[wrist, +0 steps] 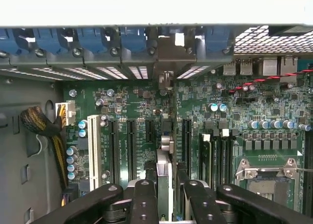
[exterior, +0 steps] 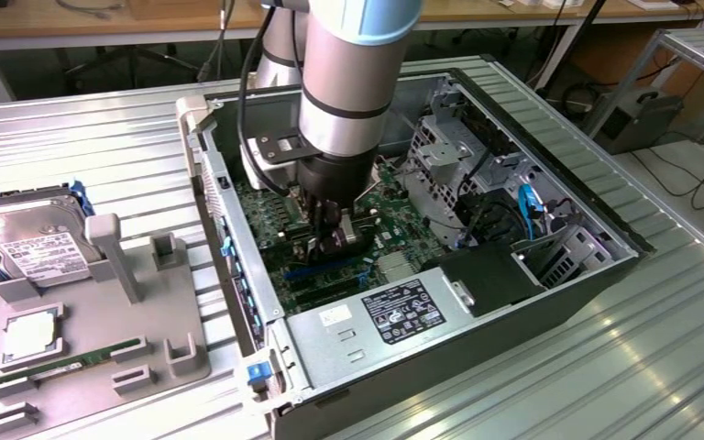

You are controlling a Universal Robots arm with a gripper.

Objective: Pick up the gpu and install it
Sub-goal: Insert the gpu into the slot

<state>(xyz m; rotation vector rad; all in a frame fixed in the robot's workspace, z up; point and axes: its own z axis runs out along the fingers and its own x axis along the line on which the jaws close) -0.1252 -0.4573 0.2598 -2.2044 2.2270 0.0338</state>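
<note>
My gripper (exterior: pixel 335 240) is lowered into the open computer case (exterior: pixel 597 266), just above the green motherboard (exterior: pixel 383 206). In the wrist view the gpu (wrist: pixel 165 174) appears edge-on as a thin upright card between my two black fingers (wrist: pixel 145 199), and my gripper (wrist: pixel 168 204) is shut on it. The card runs toward the case's rear wall, where its pale metal bracket (wrist: pixel 168 55) sits in line with a slot opening among the blue clips (wrist: pixel 88 38). It hangs over the black expansion slots (wrist: pixel 187 141). Whether its lower edge touches a slot is hidden.
A grey fixture (exterior: pixel 144 348) at the exterior view's left holds a silver hard drive (exterior: pixel 34 240), a processor (exterior: pixel 32 332) and a green memory stick (exterior: pixel 65 364). Inside the case are the power supply (exterior: pixel 389 316), drive cage (exterior: pixel 450 147), processor socket (wrist: pixel 266 172) and a braided cable bundle (wrist: pixel 39 123).
</note>
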